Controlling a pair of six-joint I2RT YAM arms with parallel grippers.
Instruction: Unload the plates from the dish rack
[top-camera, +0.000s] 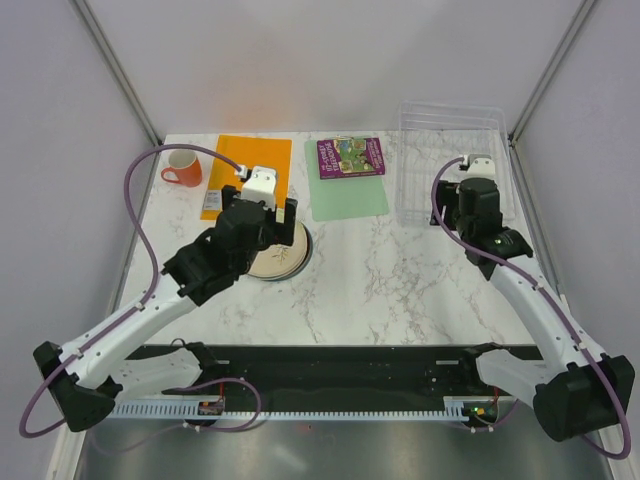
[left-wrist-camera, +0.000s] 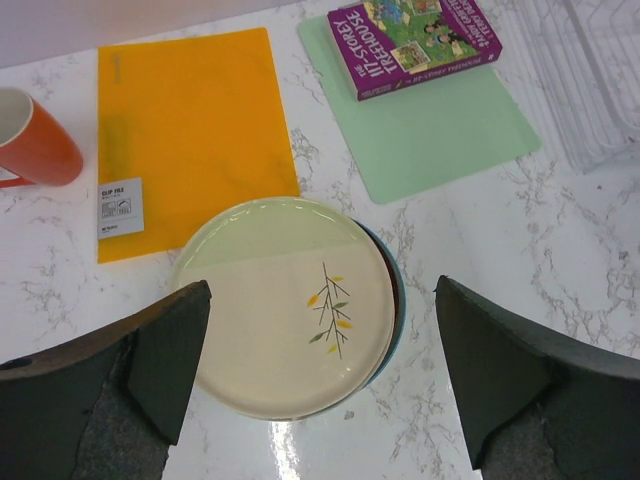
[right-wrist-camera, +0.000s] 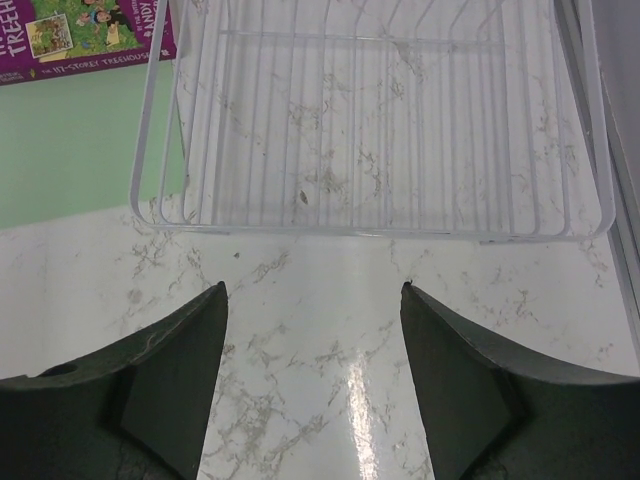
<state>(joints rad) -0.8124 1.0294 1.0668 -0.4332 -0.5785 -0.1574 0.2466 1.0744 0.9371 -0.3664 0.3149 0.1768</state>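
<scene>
Right now the dish rack (top-camera: 450, 165) is sitting at the far right corner of the marble table (top-camera: 400, 280), and in the right wrist view its wire floor (right-wrist-camera: 380, 150) is showing only the marble beneath it. The right gripper (right-wrist-camera: 312, 285) is hovering just in front of the rack's near rim, its jaws standing apart with nothing between them.

Well to the left of the rack, the plates (top-camera: 285, 255) are lying flat on the table in a stack. The top one (left-wrist-camera: 290, 310) is showing cream and pale green with a leaf sprig, and a blue rim is peeking out from under its right edge. How many plates are lying beneath cannot be told. The left gripper (left-wrist-camera: 322, 283) is hanging over this stack with its fingers (left-wrist-camera: 170, 360) spread wide on either side, holding nothing.

Just left of the rack a green mat (top-camera: 350, 195) is carrying a purple book (top-camera: 351, 157) on its far end. Farther left an orange mat (top-camera: 255, 160) is lying flat, and beyond it an orange mug (top-camera: 183, 169) is standing upright.
</scene>
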